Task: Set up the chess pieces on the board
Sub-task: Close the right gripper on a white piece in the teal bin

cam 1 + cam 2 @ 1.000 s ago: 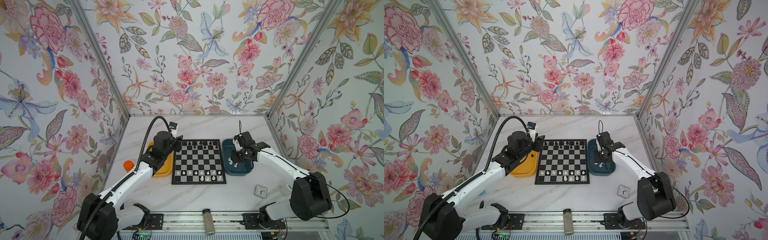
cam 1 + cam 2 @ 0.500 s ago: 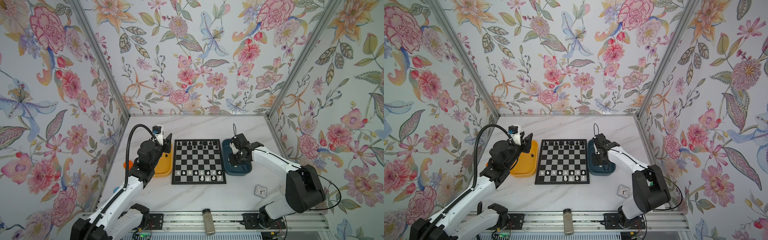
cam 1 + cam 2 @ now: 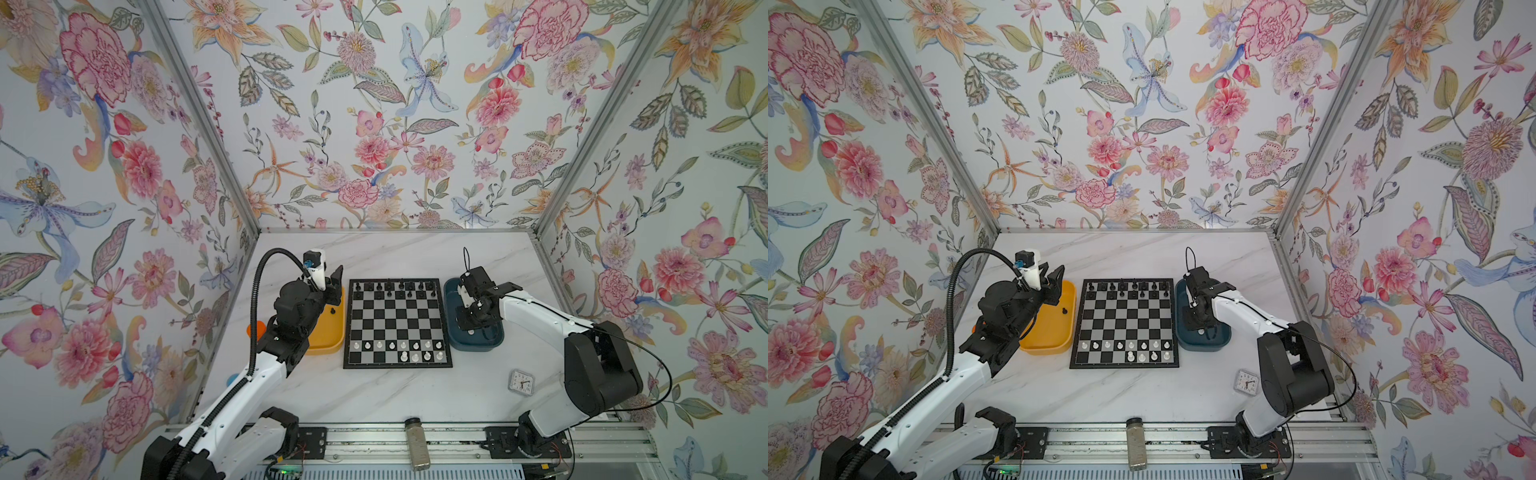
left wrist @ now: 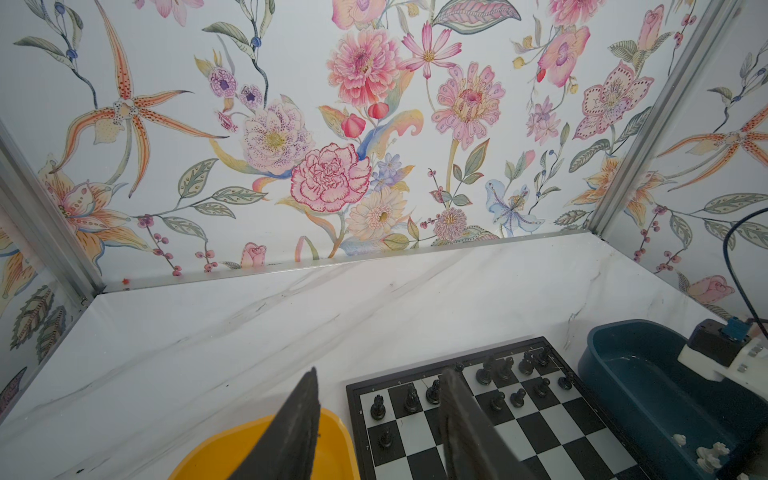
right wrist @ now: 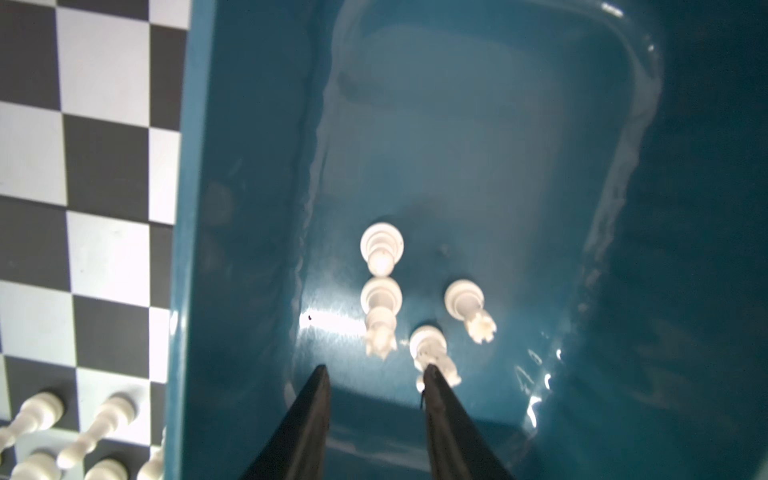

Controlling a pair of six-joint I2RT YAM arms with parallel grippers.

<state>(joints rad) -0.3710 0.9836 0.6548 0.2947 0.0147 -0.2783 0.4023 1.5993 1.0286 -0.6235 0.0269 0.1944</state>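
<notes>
From above, the right gripper (image 3: 468,326) was largely masked by its own wrist, and the chessmen (image 3: 403,345) on the board (image 3: 397,322) were too small to tell by kind. The left arm covered the near-left part of the yellow tray (image 3: 332,338) and most of an orange object (image 3: 252,328) behind it. In the blurred right wrist view, one finger (image 5: 453,424) hid the end of a white piece (image 5: 430,345). Whether they touched could not be told.

Since a second before, the left gripper (image 3: 334,279) had drawn back from the board's far-left corner to the far end of the yellow tray. The right gripper had stayed over the dark blue tray (image 3: 478,348).

The yellow tray held one black piece (image 3: 332,311). The blue tray held four white pieces close together, upright or lying I could not tell. The board lay flat between the two trays, with black chessmen (image 3: 388,286) on its far rows and white chessmen (image 3: 427,355) on its near rows.

Both pairs of jaws stood moderately apart with nothing between them.
</notes>
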